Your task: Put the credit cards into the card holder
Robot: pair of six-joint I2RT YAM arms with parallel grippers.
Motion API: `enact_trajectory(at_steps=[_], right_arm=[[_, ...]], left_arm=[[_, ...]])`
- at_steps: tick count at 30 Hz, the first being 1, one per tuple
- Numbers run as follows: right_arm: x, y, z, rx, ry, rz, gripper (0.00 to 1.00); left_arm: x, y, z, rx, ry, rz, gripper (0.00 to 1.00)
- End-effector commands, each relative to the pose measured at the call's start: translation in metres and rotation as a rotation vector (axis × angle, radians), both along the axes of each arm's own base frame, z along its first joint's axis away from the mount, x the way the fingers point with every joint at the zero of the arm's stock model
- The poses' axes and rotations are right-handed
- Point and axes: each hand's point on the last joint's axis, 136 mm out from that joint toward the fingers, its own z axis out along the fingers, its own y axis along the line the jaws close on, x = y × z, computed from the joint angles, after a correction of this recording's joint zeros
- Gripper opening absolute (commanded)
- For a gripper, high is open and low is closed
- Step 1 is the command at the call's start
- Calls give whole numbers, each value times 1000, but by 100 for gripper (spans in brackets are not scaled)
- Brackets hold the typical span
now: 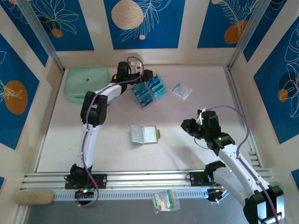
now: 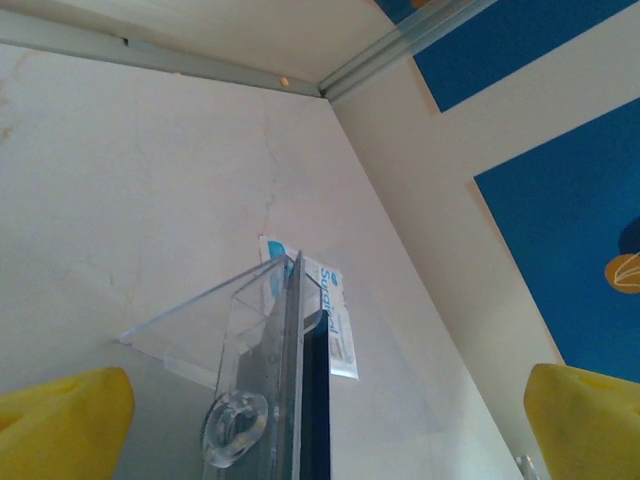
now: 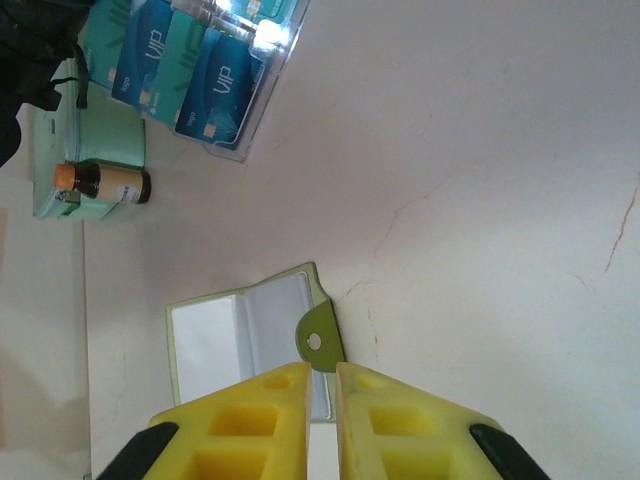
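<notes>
- The credit cards (image 1: 149, 91) — teal and blue — stand in rows in the clear tiered stand (image 1: 142, 99), right at the tips of the left gripper (image 2: 322, 425) and well apart from the right gripper (image 3: 322, 385).
- In the left wrist view one dark blue card (image 2: 318, 400) shows edge-on in the stand, between the two yellow fingers (image 2: 60, 425); neither finger touches it.
- The left gripper's jaws are spread wide to either side of the stand, with nothing held.
- The card holder (image 3: 250, 330) lies opened flat on the table, just ahead of and below the right gripper's fingertips, its snap tab (image 3: 318, 340) closest to them.
- Its pale pockets look empty; no card can be seen in them.
- The right gripper's jaws are almost pressed together, a thin slit between them, pinching nothing and hovering over bare table short of the holder.
- Judged from this, the task is at its start: the holder is open and ready, but no card is out of the stand yet — every card is left to pick and slot in.
</notes>
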Motion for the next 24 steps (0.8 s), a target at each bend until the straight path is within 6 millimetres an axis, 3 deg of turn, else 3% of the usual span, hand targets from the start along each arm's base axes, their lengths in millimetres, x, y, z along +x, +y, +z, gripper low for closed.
enact_trajectory(at_steps=[1, 15, 24], right_arm=[[-7, -2, -8, 2, 30, -4, 15], [-9, -4, -10, 5, 30, -13, 15], [-9, -4, -11, 2, 28, -11, 15]], left_arm=[[-15, -18, 5, -26, -21, -82, 100], [-59, -62, 6, -73, 2, -227, 100], [-82, -76, 23, -153, 2, -286, 100]])
